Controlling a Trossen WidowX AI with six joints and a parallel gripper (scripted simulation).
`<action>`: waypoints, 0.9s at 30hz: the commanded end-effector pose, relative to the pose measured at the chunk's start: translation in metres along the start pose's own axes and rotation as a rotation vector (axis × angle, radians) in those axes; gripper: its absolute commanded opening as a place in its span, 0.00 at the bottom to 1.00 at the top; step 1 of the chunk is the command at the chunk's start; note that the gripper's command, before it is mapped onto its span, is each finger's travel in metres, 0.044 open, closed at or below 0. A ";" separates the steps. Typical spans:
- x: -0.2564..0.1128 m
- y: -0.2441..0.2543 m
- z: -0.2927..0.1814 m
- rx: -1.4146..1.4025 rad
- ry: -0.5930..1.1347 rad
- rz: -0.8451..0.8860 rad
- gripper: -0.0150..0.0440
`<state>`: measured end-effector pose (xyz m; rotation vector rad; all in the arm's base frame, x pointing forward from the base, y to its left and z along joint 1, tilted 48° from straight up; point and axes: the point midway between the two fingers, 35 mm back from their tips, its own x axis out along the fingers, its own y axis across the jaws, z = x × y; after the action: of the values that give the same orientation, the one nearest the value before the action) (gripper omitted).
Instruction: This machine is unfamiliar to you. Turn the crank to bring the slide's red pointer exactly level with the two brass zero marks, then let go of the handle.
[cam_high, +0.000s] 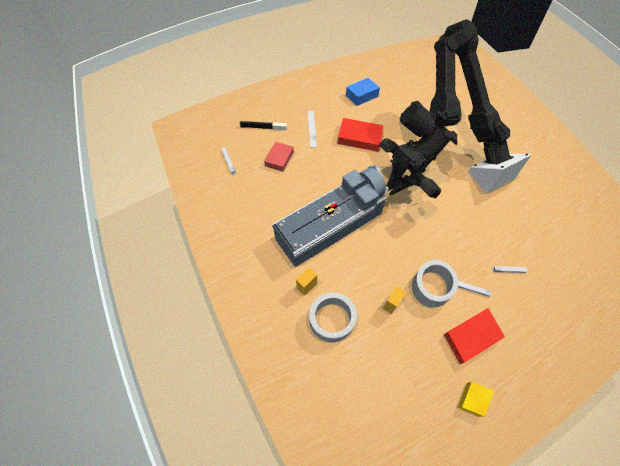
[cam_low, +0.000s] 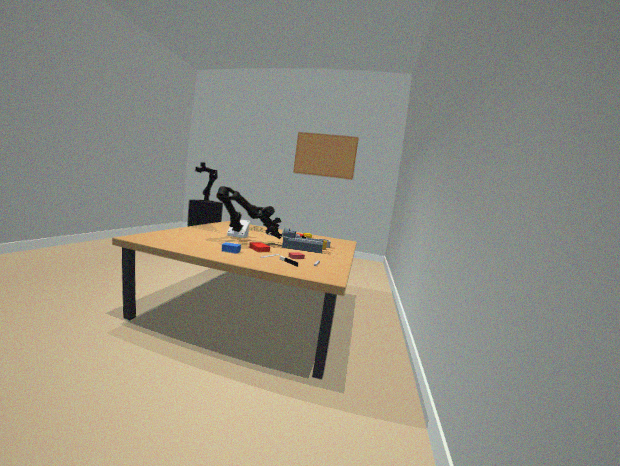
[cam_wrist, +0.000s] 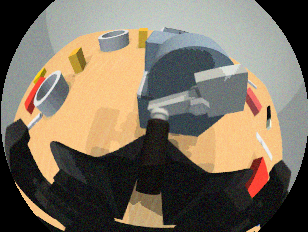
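The blue-grey machine (cam_high: 320, 240) (cam_low: 302, 244) (cam_wrist: 165, 122) stands on the table. The red pointer (cam_high: 334, 205) shows close beside the two brass zero marks (cam_high: 330, 210), a little toward the crank end; the exact offset is too small to read. The pale crank arm (cam_wrist: 172, 103) is on the round end housing, partly behind a light grey block in the wrist view. My gripper (cam_high: 389, 189) (cam_low: 279, 236) (cam_wrist: 154, 140) is shut on the dark crank handle, which stands between the fingers in the wrist view. The pointer and marks are hidden in the wrist view.
A red block (cam_high: 360, 134) (cam_low: 259, 247) (cam_wrist: 258, 177) lies near the arm, with a blue block (cam_high: 362, 91) (cam_low: 231, 247) behind. Two grey rings (cam_high: 420, 289) (cam_high: 313, 325), two small orange blocks (cam_high: 306, 281) (cam_high: 394, 300) and another red block (cam_high: 475, 335) lie on the machine's other side.
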<state>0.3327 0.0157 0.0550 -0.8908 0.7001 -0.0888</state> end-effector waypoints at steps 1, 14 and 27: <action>0.005 -0.006 -0.005 0.002 0.009 -0.003 0.25; 0.009 -0.019 -0.009 0.002 0.009 -0.004 0.25; 0.009 -0.024 -0.009 0.002 0.009 -0.004 0.25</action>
<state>0.3373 -0.0015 0.0598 -0.8924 0.7052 -0.0695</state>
